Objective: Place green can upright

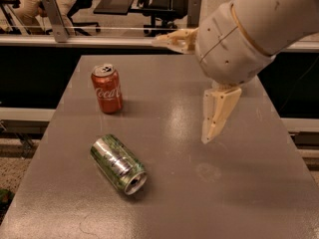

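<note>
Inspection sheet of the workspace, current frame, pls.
Surface: grey table, a faint ring mark right of centre.
Job's things: green can lies on its side at front left, open end toward the camera; not yet upright.
Clutter: red Coca-Cola can stands upright at back left, apart from the green can.
Grippers: gripper hangs above the table right of centre, pointing down, well away from both cans, holding nothing.
Cables: nothing seen.
Surroundings: metal rail behind the table, office chairs beyond it.
</note>
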### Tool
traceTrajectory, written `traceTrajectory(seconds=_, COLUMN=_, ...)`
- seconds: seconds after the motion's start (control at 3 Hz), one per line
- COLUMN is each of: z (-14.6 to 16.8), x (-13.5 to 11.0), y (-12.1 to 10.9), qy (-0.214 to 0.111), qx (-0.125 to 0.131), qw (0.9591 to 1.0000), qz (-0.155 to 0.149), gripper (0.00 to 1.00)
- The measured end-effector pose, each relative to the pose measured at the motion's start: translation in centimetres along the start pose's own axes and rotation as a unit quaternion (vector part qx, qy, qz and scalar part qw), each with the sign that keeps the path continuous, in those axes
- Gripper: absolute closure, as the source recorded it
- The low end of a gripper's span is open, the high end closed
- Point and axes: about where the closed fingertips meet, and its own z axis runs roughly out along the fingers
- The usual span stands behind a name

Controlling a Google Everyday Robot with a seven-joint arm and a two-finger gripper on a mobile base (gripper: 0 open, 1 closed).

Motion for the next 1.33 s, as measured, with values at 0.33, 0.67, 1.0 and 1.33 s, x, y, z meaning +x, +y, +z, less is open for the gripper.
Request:
traceTrajectory(seconds=0.33, z=2.3, x=-2.2, y=0.2, qy=-0.008, qx=-0.031, qw=0.9912, qz=-0.128, gripper=0.0)
traceTrajectory(seconds=0.67, z=4.4, x=-2.6, y=0.0, qy=-0.004, qx=-0.056, qw=0.9694, qz=-0.239, gripper=0.0)
traceTrajectory(seconds=1.0, z=6.3, x=-3.6, y=0.5, qy=0.007, qx=-0.07, qw=0.9398, qz=-0.334, gripper=0.0)
traceTrajectory(seconds=1.33, z=8.3, x=-4.1, y=0.8, qy=0.029, qx=-0.092, qw=0.906, qz=-0.412, gripper=0.0)
